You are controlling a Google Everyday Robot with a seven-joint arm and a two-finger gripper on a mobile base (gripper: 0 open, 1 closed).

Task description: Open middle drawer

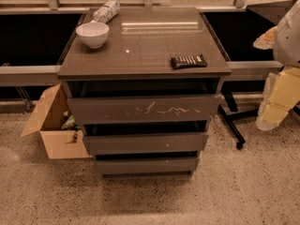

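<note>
The middle drawer (145,143) is a wide, flat, dark grey-brown front with one tiny white speck, in a low cabinet (140,46) at the centre of the view. It sits below the taller front with white scratch marks (143,109) and above the narrowest front (146,165). A dark gap shows above it. My gripper (275,108), yellowish under a white arm, hangs at the right edge. It is well to the right of the cabinet, about level with the top drawer, and touches nothing.
On the cabinet top are a white bowl (92,33), a lying bottle (106,11) and a dark snack bar (188,61). An open cardboard box (51,125) stands on the floor at the left. A black stand leg (233,123) runs between cabinet and gripper.
</note>
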